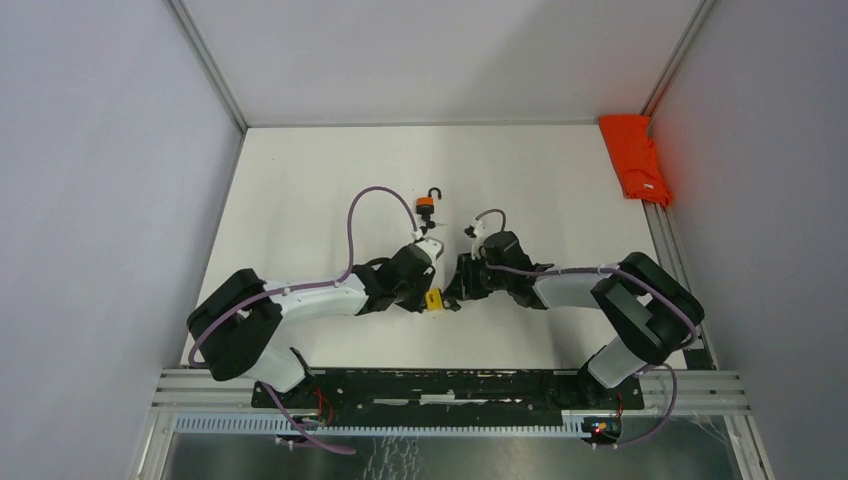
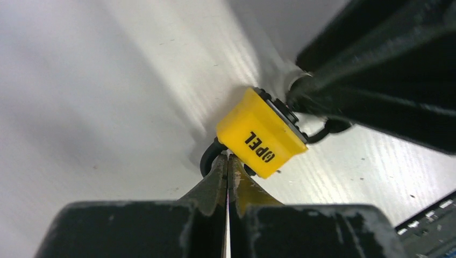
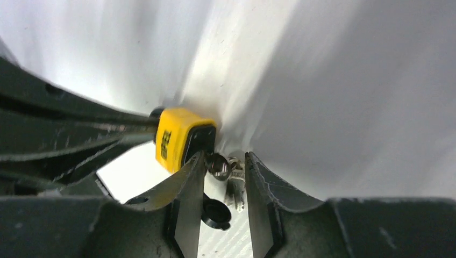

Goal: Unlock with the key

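1. Watching from the near edge: the yellow padlock [image 2: 261,141] is at the middle of the table [image 1: 300,180], between the two arms and close to their grippers. I cannot tell whether it rests on the surface or hangs just off it.
2. The left gripper [image 2: 228,167] is pinched fully together at the black shackle [image 2: 207,159]. It looks to be steadying the lock, with the body pointing away from that hand.
3. The right gripper [image 3: 225,158] stands partway apart with nothing clamped.
4. The key [image 3: 219,165] sits at the lock's dark bottom face, apparently seated in the keyway, with spare keys [image 3: 235,185] hanging off it. It lies between the right jaws, straight ahead of that hand.
5. The lock's long axis runs hand to hand, shackle toward the left and keyway toward the right. The right arm is nearer the key. My read is that those jaws need to close on the key head, then twist about that same axis.
6. Writing: black letters on the yellow face read "PEL" after a round mark, upside down from the left wrist. The side markings are unreadable.
7. Elsewhere, an orange padlock [image 1: 426,206] lies just beyond the arms, and an orange cloth [image 1: 634,158] is in the far right corner.
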Controlling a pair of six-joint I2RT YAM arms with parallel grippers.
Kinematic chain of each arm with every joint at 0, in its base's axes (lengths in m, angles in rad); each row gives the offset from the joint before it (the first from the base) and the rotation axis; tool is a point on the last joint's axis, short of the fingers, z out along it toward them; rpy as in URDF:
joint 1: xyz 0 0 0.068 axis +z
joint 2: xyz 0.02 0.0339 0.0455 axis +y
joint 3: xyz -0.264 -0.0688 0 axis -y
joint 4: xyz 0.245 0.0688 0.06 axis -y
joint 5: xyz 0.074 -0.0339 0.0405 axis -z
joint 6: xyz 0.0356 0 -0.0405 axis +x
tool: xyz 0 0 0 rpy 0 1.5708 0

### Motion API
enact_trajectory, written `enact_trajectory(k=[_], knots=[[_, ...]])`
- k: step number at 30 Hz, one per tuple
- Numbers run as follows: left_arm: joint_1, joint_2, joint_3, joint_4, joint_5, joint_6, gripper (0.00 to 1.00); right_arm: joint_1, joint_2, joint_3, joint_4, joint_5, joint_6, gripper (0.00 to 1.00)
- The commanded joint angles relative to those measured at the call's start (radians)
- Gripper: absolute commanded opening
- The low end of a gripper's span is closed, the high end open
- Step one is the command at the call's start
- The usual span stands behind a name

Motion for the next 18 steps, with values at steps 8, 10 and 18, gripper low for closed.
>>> enact_trajectory(k=[8, 10, 18], knots=[[-0.016, -0.032, -0.011, 0.079, 0.051, -0.043, 0.02, -0.005, -0.118, 0.071, -0.138, 0.162, -0.107, 0.38], [-0.016, -0.036, -0.012, 0.079, 0.050, -0.043, 0.02, -0.005, -0.139, 0.080, -0.186, 0.218, -0.130, 0.33], [-0.016, -0.032, -0.015, 0.087, 0.054, -0.045, 0.02, -0.001, -0.113, 0.110, -0.299, 0.319, -0.206, 0.00]])
